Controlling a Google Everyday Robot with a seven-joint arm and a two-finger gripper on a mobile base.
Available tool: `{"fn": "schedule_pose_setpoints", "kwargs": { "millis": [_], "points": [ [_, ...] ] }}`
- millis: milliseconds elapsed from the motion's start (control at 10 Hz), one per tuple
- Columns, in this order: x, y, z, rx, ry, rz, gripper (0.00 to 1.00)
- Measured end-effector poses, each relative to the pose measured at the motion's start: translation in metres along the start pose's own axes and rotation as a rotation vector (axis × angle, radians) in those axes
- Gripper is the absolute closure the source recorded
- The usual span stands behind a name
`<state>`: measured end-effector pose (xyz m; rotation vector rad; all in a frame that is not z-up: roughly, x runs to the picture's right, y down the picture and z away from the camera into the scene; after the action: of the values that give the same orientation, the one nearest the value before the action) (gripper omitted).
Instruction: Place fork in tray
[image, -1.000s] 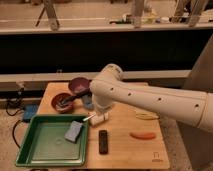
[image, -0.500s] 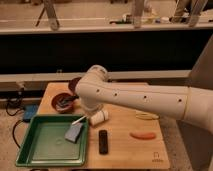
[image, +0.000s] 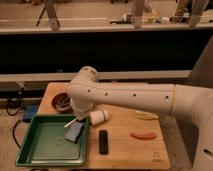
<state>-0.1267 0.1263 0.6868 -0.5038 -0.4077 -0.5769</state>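
Gripper (image: 76, 126): closed on the fork (image: 69, 123), above the right side of the tray (image: 30, 161).
Fork axis: handle points left, over the tray floor.
Next move (my judgement): lower straight down, then release.

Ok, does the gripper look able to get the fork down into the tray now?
Likely yes. The gripper, shut on the fork, hangs over the tray, just inside its right rim as seen; I see only the sponge between it and the tray floor below.
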Motion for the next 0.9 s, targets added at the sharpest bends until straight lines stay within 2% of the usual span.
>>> {"fn": "schedule_pose_setpoints", "kwargs": {
  "millis": [500, 900],
  "points": [
    [-0.03, -0.013, 0.019, -0.006, -0.035, -0.051, 0.99],
    [-0.032, -0.018, 0.031, -0.001, -0.052, -0.072, 0.99]
  ]
}}
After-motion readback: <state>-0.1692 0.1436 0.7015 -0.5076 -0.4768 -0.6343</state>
